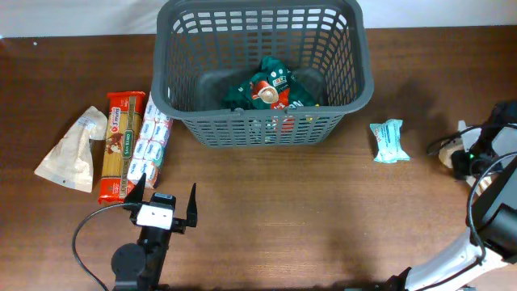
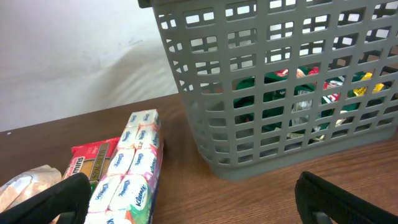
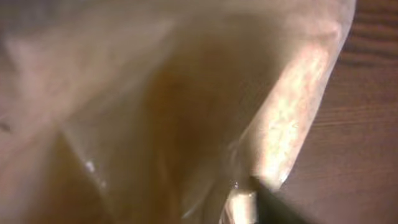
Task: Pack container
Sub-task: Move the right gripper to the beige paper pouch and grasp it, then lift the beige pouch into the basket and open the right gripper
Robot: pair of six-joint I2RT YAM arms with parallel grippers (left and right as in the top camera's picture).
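Observation:
The dark grey container (image 1: 262,129) stands at the back centre with green snack packets (image 1: 266,90) inside; it also fills the right of the left wrist view (image 2: 249,155). My left gripper (image 1: 164,204) is open and empty on the near left, its fingers (image 2: 196,199) wide apart in front of the container. My right gripper (image 1: 463,155) is at the far right edge, on a translucent beige bag (image 1: 446,153). That bag (image 3: 155,112) fills the right wrist view, pressed against the one dark finger that shows (image 3: 211,205).
Left of the container lie a Kleenex tissue pack (image 1: 150,141) (image 2: 127,171), a red spaghetti pack (image 1: 119,145) (image 2: 90,158) and a clear bag of beige contents (image 1: 71,153). A teal packet (image 1: 388,141) lies right of the container. Cables trail from both arms.

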